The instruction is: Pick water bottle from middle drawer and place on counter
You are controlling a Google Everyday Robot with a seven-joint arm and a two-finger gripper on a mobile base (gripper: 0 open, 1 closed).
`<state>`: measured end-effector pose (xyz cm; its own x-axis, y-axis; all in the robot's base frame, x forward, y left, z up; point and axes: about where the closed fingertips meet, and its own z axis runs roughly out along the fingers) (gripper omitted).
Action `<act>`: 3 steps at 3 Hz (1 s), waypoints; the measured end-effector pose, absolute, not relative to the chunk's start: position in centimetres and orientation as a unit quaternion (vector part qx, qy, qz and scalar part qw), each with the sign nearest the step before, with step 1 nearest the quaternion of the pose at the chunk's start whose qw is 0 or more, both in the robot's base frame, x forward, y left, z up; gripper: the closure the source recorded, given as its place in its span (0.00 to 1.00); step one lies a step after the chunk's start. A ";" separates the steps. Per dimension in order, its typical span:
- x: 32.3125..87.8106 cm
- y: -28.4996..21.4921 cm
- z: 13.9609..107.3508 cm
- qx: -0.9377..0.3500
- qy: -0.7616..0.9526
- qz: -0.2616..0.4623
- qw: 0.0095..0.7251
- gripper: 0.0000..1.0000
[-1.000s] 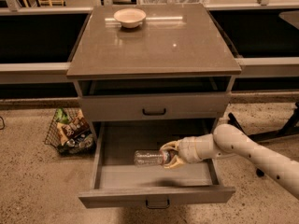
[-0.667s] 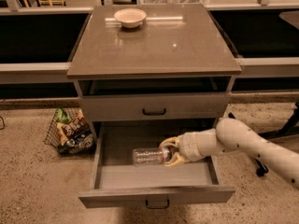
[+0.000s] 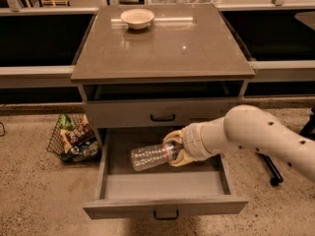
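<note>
Over drawer (image 3: 147,187), gripper (image 3: 175,150) around water bottle (image 3: 147,157)

No writing can be read anywhere. The bottle (image 3: 150,156) shows no legible wording, and the print on the packets (image 3: 78,135) in the basket (image 3: 54,141) left of the drawer (image 3: 162,187) cannot be made out. The gripper (image 3: 173,149) hangs above the drawer's right half, clasped around the bottle's end.
</note>
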<state>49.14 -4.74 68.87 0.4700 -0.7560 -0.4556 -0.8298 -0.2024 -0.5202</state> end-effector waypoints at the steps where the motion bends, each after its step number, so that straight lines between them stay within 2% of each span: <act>1: 49.1 -4.6 71.7 -0.783 0.503 0.018 0.366 1.00; 2: 49.1 -4.6 71.7 -0.783 0.503 0.019 0.367 1.00; 3: 51.2 -6.0 75.6 -0.766 0.500 -0.011 0.403 1.00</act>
